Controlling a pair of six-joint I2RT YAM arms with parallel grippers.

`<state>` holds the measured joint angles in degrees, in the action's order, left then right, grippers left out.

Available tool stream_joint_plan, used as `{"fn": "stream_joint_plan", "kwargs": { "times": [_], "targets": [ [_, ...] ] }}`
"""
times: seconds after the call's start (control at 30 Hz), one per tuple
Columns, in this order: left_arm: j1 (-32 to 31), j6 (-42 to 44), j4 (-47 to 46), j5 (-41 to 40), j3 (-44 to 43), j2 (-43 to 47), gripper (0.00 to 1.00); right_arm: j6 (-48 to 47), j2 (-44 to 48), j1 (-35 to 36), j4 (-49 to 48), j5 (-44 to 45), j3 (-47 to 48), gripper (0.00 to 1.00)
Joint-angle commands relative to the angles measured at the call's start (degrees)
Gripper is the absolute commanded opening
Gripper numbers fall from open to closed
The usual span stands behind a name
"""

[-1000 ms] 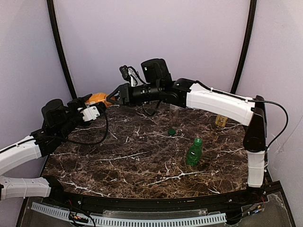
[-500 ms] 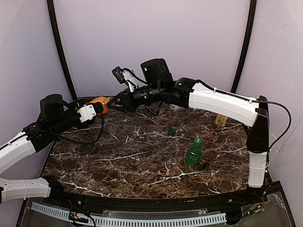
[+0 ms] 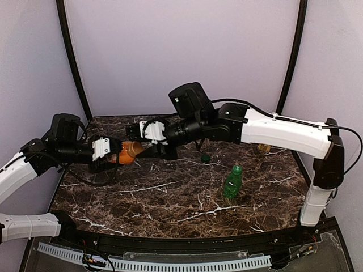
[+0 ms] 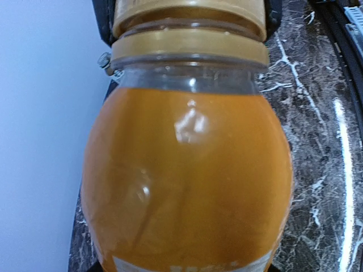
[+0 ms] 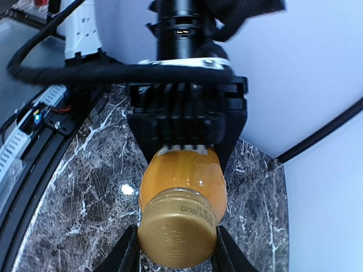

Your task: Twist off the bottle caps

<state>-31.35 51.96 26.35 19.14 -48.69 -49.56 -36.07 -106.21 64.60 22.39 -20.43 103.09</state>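
Observation:
An orange-filled bottle (image 3: 126,153) is held on its side above the table's left rear, between both grippers. My left gripper (image 3: 108,154) is shut on its body, which fills the left wrist view (image 4: 187,170); the fingers are hidden there. The tan-gold cap (image 5: 177,235) is on the bottle's neck. My right gripper (image 5: 176,255) is shut on this cap, one finger on each side. A loose dark green cap (image 3: 206,158) lies on the table. A bright green cap (image 3: 237,169) sits on a standing green bottle (image 3: 231,184). The pale yellow cap is out of view.
The marble table (image 3: 170,198) has a raised black rail along its front. Another bottle (image 3: 262,148) stands at the back right, mostly hidden behind my right arm. Black poles and lilac walls close in the back and sides.
Both arms have carried the orange bottle down and forward from the back left corner. The right wrist has turned while on the cap.

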Motion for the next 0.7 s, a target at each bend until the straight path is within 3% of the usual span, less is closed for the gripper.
{"fn": "stream_joint_plan", "kwargs": {
  "times": [0.0,0.2,0.47,0.67],
  "targets": [
    [-1.78,-3.21,6.73,21.02,-2.80,-0.62,0.11,-26.31,1.31,4.31,-6.28,1.59,-6.30,0.00],
    [-1.78,-4.03,6.40,20.80,-2.98,-0.91,0.10,-34.45,0.23,5.56,-5.49,6.58,-5.44,0.00],
    [-1.78,-3.72,5.45,19.79,-1.53,0.01,0.09,-33.21,0.72,5.71,-7.94,9.06,-6.24,0.00],
    [-1.77,-3.76,4.44,19.20,-0.78,0.48,0.09,-32.15,0.93,5.85,-10.18,9.12,-6.35,0.15]
  ]
}}
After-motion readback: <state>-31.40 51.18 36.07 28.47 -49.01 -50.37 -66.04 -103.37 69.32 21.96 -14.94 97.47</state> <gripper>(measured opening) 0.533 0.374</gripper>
